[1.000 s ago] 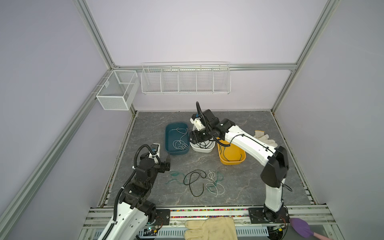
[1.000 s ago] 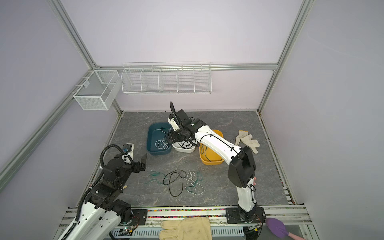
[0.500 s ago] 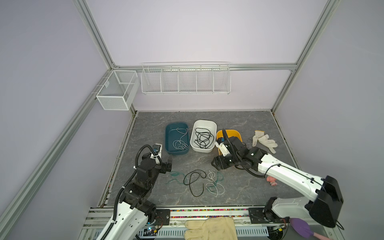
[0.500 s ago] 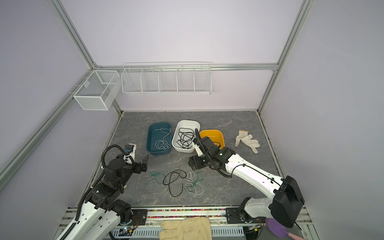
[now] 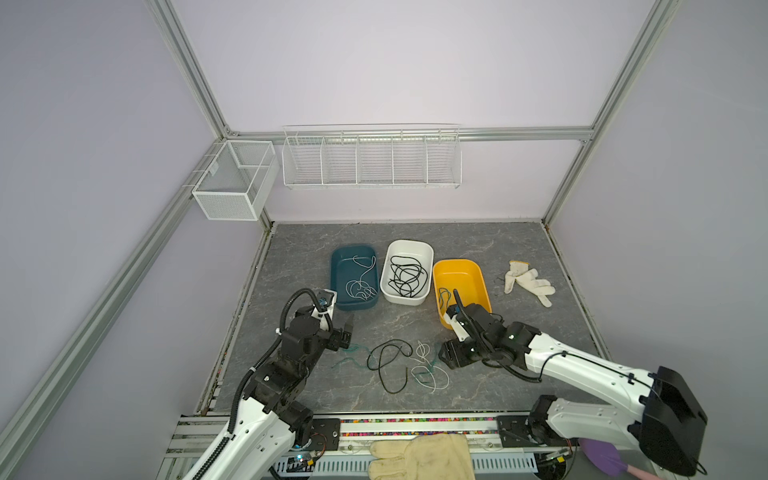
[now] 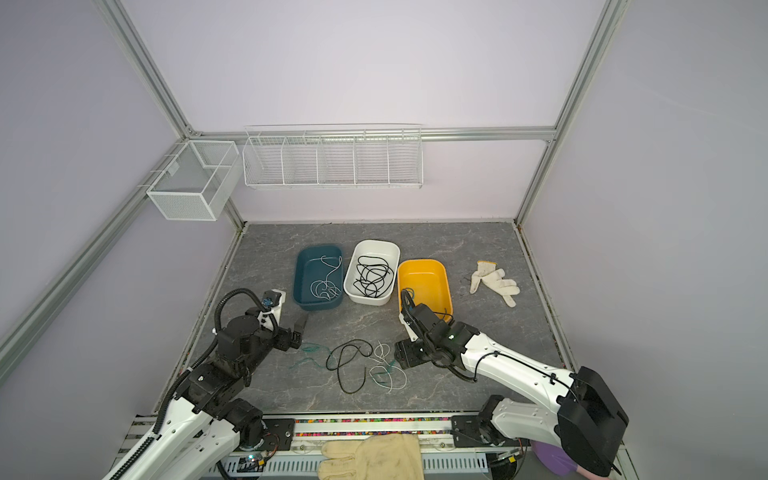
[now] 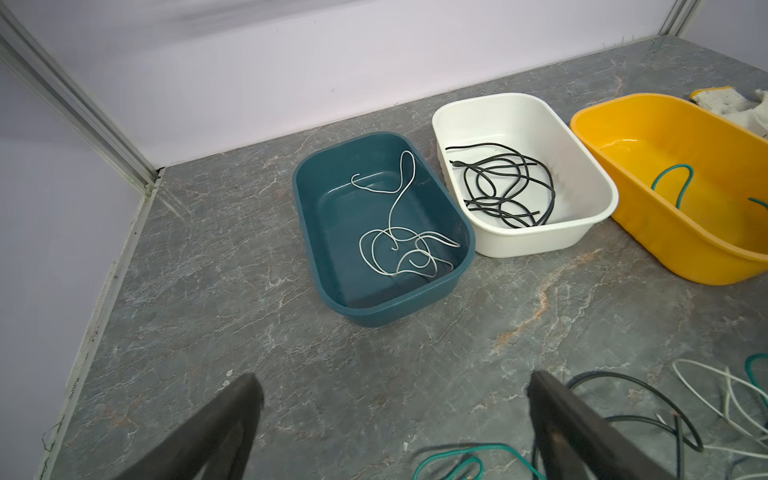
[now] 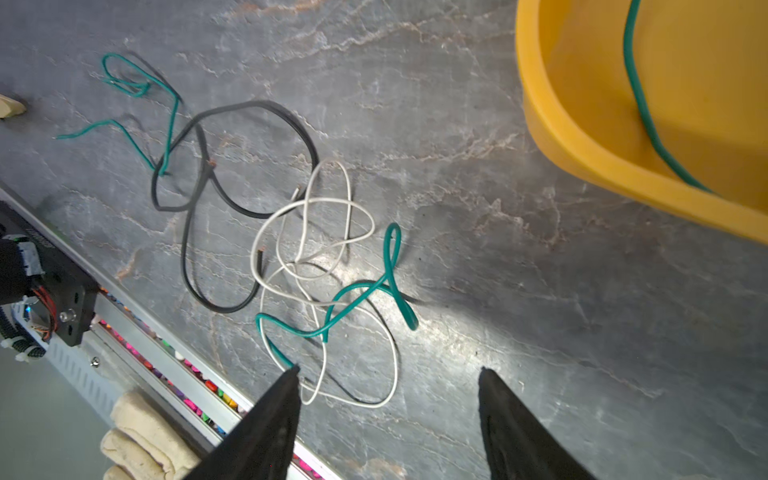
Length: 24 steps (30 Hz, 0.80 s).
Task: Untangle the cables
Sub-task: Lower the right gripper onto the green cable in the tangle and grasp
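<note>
A tangle of cables lies on the grey floor: a black cable (image 5: 388, 363), a white cable (image 8: 328, 249) and a teal cable (image 8: 365, 291) looped through each other. A second teal cable (image 5: 349, 361) trails off the left side. My right gripper (image 8: 388, 369) hovers open at the tangle's right edge with nothing between its fingers; one fingertip (image 8: 291, 378) is next to the teal and white loops. My left gripper (image 7: 392, 380) stands wide open and empty, left of the tangle, above a teal loop (image 7: 453, 457).
Behind the tangle stand three bins: a teal bin (image 5: 353, 247) with a white cable, a white bin (image 5: 409, 242) with black cables, and a yellow bin (image 5: 461, 278) with a teal cable. A white glove (image 5: 528, 282) lies at right, a beige glove (image 5: 419, 455) on the front rail.
My right arm swung from over the white bin down to the tangle's right side, leaving black cable in that bin. The left arm barely moved.
</note>
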Each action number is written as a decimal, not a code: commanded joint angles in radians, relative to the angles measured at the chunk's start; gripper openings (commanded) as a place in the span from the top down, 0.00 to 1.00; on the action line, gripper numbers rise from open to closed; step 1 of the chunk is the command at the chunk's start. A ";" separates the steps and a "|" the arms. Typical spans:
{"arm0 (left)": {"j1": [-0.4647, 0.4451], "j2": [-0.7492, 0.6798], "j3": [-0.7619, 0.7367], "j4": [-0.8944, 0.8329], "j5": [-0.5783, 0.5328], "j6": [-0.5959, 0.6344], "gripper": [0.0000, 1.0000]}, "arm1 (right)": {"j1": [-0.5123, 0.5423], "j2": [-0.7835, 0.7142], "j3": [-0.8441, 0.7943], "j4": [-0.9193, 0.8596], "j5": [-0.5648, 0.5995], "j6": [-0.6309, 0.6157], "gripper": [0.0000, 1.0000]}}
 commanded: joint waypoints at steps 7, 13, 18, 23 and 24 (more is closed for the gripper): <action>-0.018 -0.009 0.003 0.003 -0.009 0.042 0.01 | 0.015 0.079 -0.049 0.109 -0.016 0.023 0.46; -0.020 -0.008 0.001 0.008 -0.002 0.046 0.01 | 0.033 0.122 -0.037 0.116 0.042 0.016 0.57; -0.020 0.001 0.001 0.006 0.000 0.047 0.01 | 0.047 0.140 -0.025 0.109 0.077 0.011 0.64; -0.020 0.004 0.002 0.004 0.001 0.047 0.01 | 0.064 0.149 -0.021 0.116 0.088 0.000 0.70; -0.020 0.004 0.002 0.004 0.001 0.048 0.01 | 0.065 0.154 -0.020 0.114 0.093 -0.001 0.70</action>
